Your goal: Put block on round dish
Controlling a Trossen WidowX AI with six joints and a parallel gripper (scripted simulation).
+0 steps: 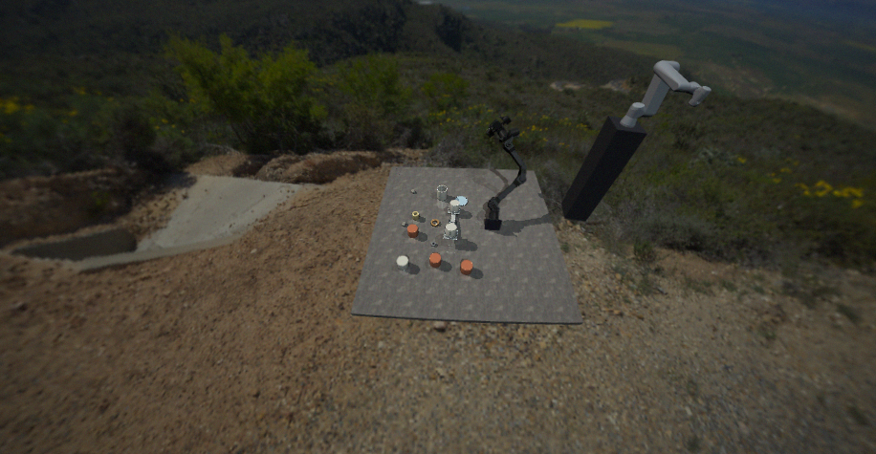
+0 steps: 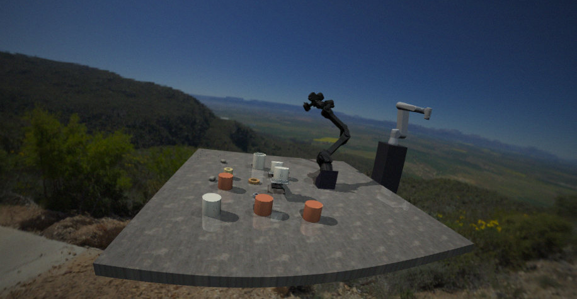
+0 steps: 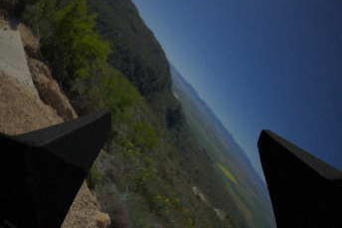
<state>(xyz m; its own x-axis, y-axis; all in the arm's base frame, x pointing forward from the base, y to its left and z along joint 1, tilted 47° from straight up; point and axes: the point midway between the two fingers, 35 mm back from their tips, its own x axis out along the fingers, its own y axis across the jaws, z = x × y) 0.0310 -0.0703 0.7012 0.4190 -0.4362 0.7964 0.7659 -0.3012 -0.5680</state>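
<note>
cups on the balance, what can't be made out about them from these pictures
- Block: hidden in all views; both cups are opaque.
- Balance tilt: top and exterior views, too small and distant to judge.
- Round dish: hidden behind the cups in the exterior view.
- Wrist view: table out of frame; only the open, empty fingers, hillside, sky.
</note>
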